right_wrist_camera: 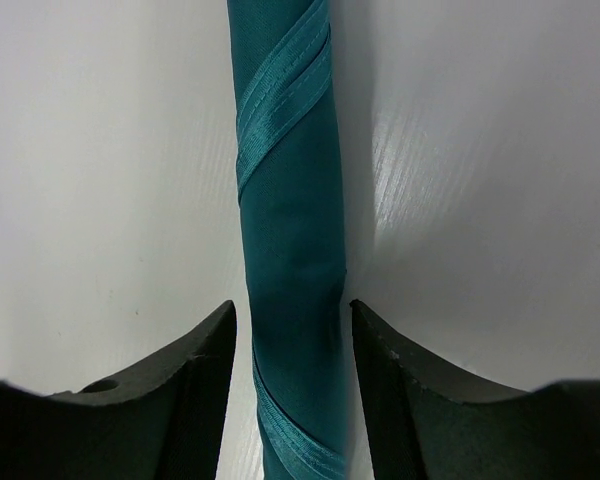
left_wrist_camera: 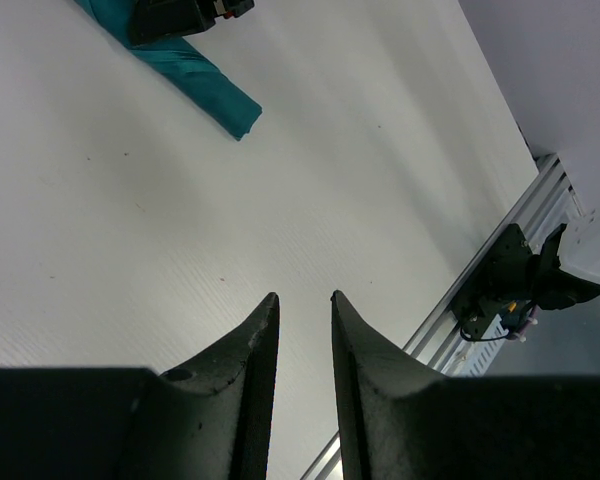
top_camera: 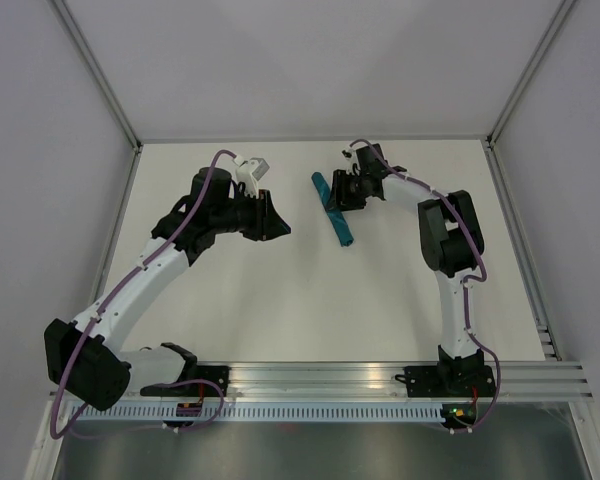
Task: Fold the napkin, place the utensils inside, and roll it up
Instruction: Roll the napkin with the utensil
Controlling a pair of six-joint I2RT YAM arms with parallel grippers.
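**Q.** Right gripper [right_wrist_camera: 292, 312]: what state?

**A.** Parted, one finger on each side of the napkin [top_camera: 340, 226], with a thin gap on either side. It straddles the roll and does not clamp it.

**Q.** Where is the napkin?

**A.** It lies flat on the table [top_camera: 280, 300], right of centre and toward the far side, wound into a tight tube. The hem spirals around the outside. No utensils show; whether they are inside cannot be told.

**Q.** And the left gripper [left_wrist_camera: 304, 300]?

**A.** Narrow gap, empty, well apart from the roll, facing it from the left.

**Q.** Likely faults from here?

**A.** The outer hem is loose. A finger that brushes it while lifting away could catch it and unwind the last turn. Closing hard could flatten the tube or skew it. Tilting it could let contents slide out of an open end.

**Q.** Orientation?

**A.** In the top view the long axis runs diagonally, with the far end to the left and the near end to the right. The gripper crosses it near the middle, fingers set across its width.
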